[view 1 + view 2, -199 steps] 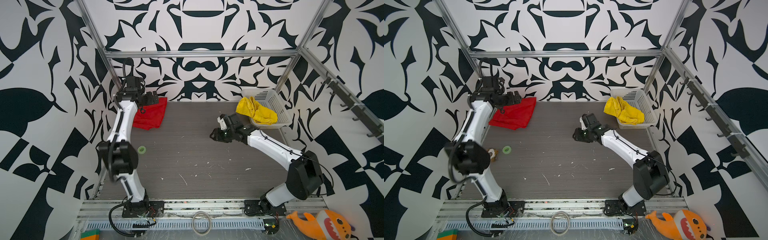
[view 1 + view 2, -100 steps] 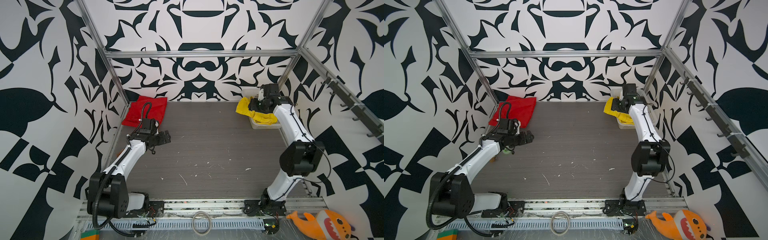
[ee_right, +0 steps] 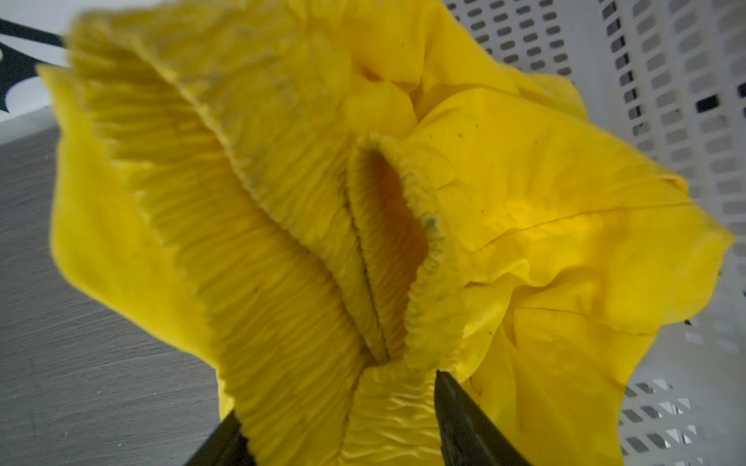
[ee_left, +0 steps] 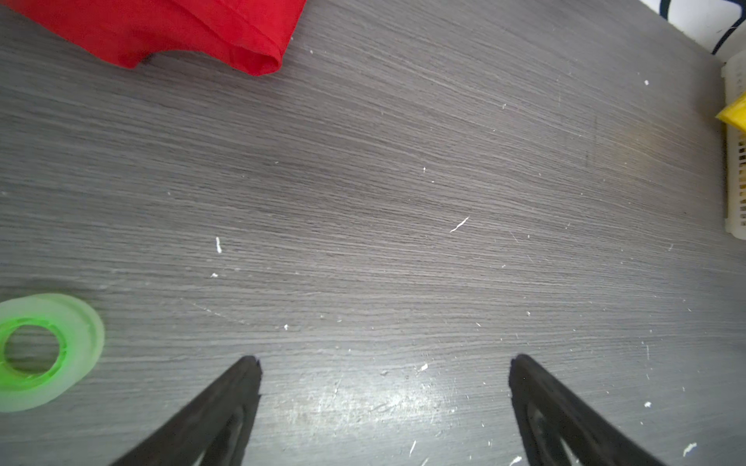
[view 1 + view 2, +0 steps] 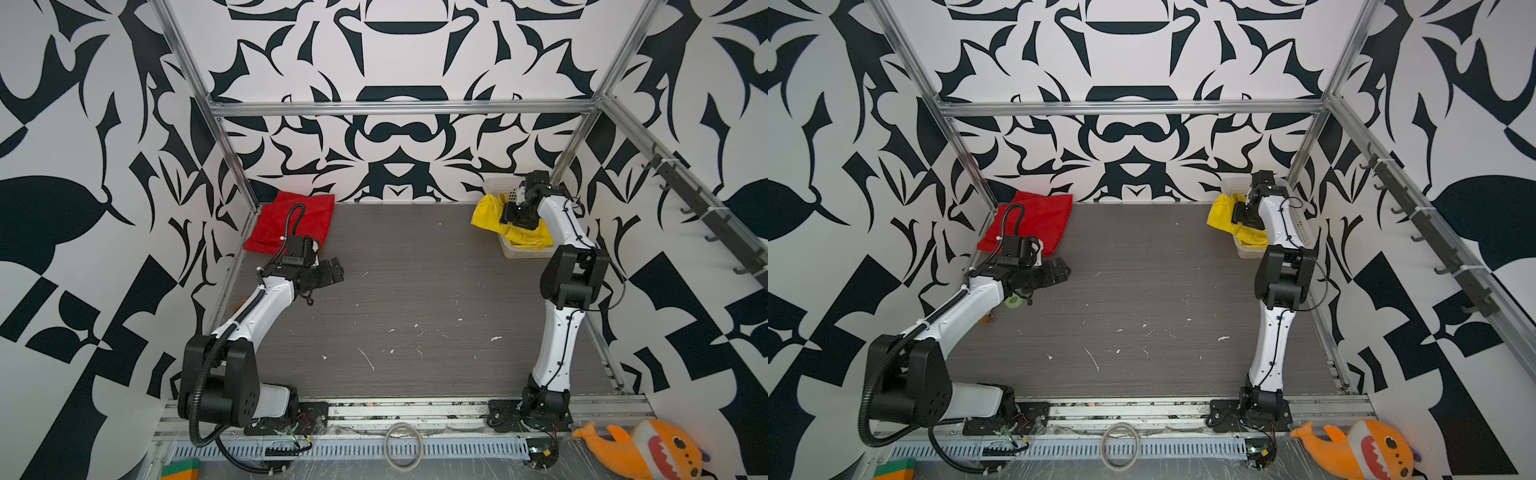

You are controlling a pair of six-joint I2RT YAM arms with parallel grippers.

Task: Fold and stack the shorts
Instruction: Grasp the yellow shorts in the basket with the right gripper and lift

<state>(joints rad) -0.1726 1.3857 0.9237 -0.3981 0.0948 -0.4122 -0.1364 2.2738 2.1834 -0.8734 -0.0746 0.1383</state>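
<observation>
- The bright yellow thin-fabric shorts (image 5: pixel 492 214) are at the far right. They lie half in the white perforated plastic basket (image 5: pixel 521 251) and spill over its left rim above the dark wood-grain counter (image 5: pixel 415 299).
- The bright red thin-fabric shorts (image 5: pixel 291 220) lie in the far left corner.
- Both pairs look light, limp and rather slick. They will likely sag and fall open when lifted, and a pinch on loose cloth may slide. The gathered elastic waistband is the thickest, firmest place to take hold.
- The right end effector (image 3: pixel 339 407) has its black fingers on either side of the ribbed yellow waistband. I cannot tell whether they press on it.
- The left end effector (image 4: pixel 383 361) hangs with its jaws wide apart over bare counter near the red pair, holding nothing.
- Only the right wrist view shows the waistband's ribbing and the fingers around it; in both top views the arm hides that contact.
- The left wrist view shows a translucent green tape roll (image 4: pixel 42 351) plainly. In a top view the roll (image 5: pixel 1014 301) only peeks out from under the left arm.
</observation>
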